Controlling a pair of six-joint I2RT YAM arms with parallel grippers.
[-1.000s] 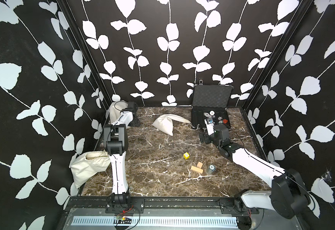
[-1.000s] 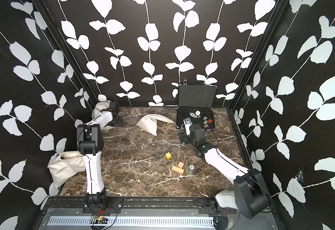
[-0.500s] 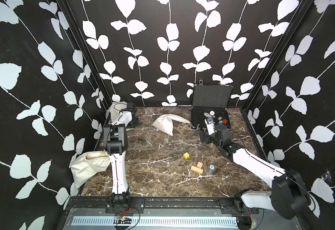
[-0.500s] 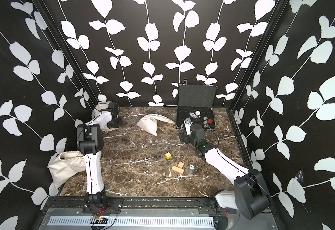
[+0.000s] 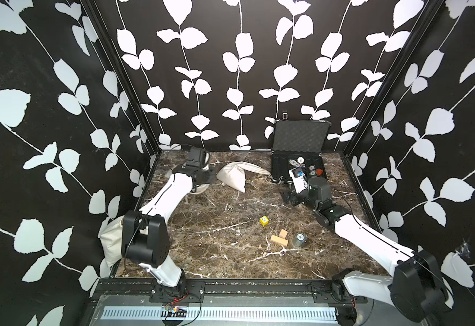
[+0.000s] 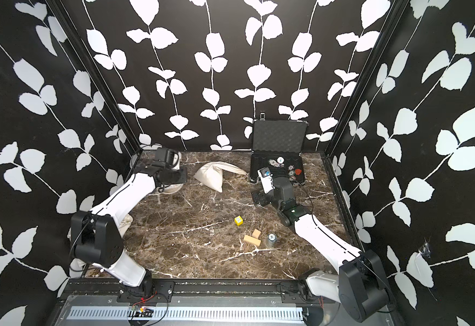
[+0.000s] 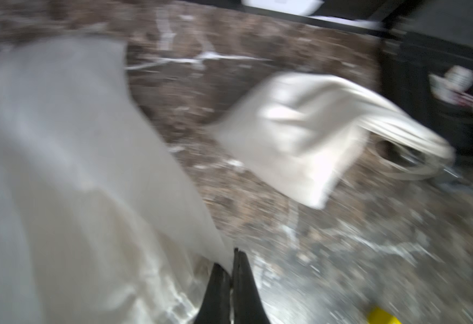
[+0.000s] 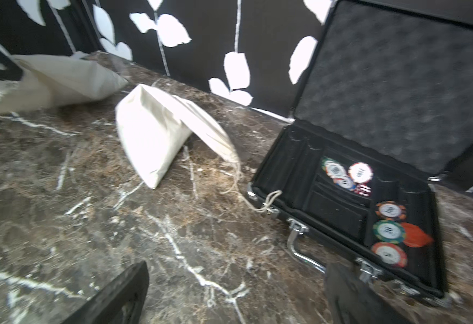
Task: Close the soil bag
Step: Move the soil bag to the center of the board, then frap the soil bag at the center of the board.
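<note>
Left fingers (image 7: 215,294) pressing together, just snapped onto soil bag (image 7: 75,168) edge, apparently pinching cloth; right gripper (image 8: 236,269) idling spread; cinching beginning

No legible text (poker chips (image 8: 360,172) blurred).

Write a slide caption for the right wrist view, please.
Open right gripper faces a drawstring cloth bag lying beside an open case of poker chips.
</note>
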